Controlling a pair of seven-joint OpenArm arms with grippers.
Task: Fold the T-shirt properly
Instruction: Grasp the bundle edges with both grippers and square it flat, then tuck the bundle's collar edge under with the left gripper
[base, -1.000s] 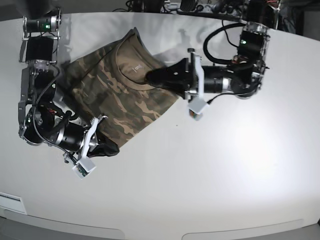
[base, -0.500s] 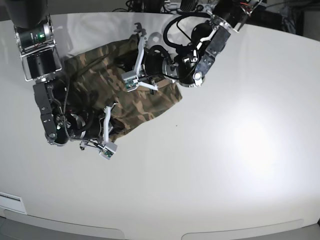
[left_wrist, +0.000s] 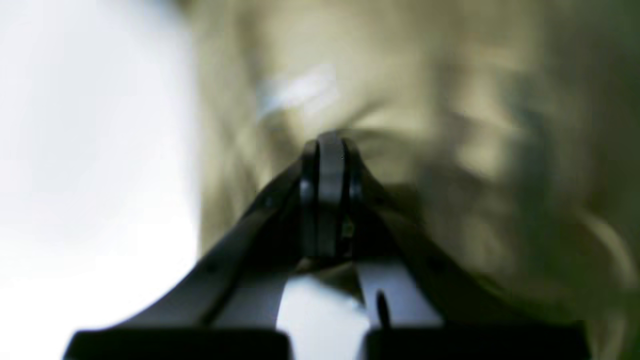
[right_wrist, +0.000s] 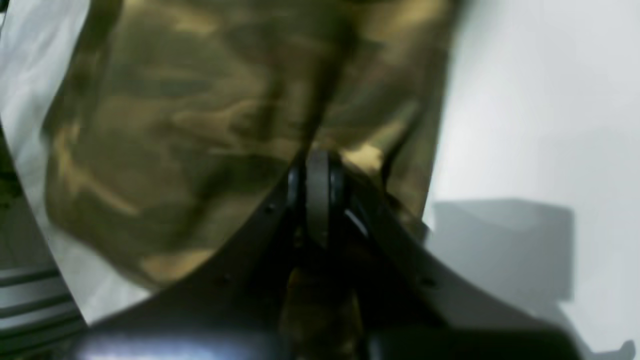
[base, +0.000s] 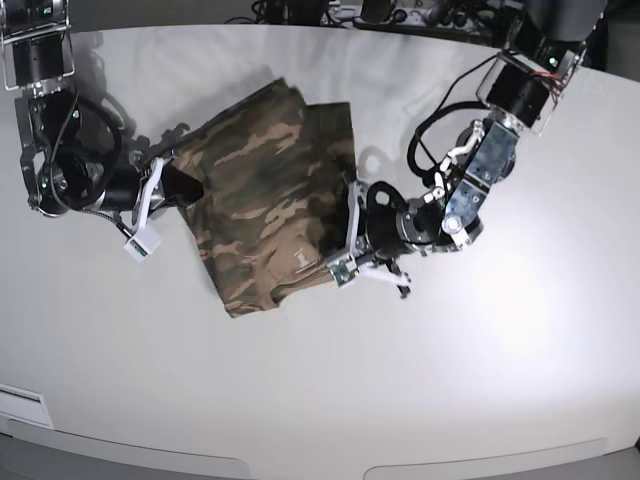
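Note:
The camouflage T-shirt (base: 265, 200) lies in a folded bundle on the white table (base: 500, 380), left of centre, with a small label near its front edge. My left gripper (base: 340, 262) is at the shirt's front right corner. In the left wrist view its jaws (left_wrist: 327, 150) are shut, with blurred tan cloth (left_wrist: 450, 100) just beyond them. My right gripper (base: 188, 185) is at the shirt's left edge. In the right wrist view it (right_wrist: 320, 165) is shut on camouflage cloth (right_wrist: 200, 110), which hangs ahead of the jaws.
Cables and dark equipment (base: 400, 15) run along the table's far edge. A white strip (base: 20, 405) lies at the front left corner. The table's curved front edge (base: 320, 455) runs along the bottom.
Both arms swung with the shirt. The left gripper carried its edge from the back to the front right. The right gripper moved from front left up to the left side. The shirt turned over.

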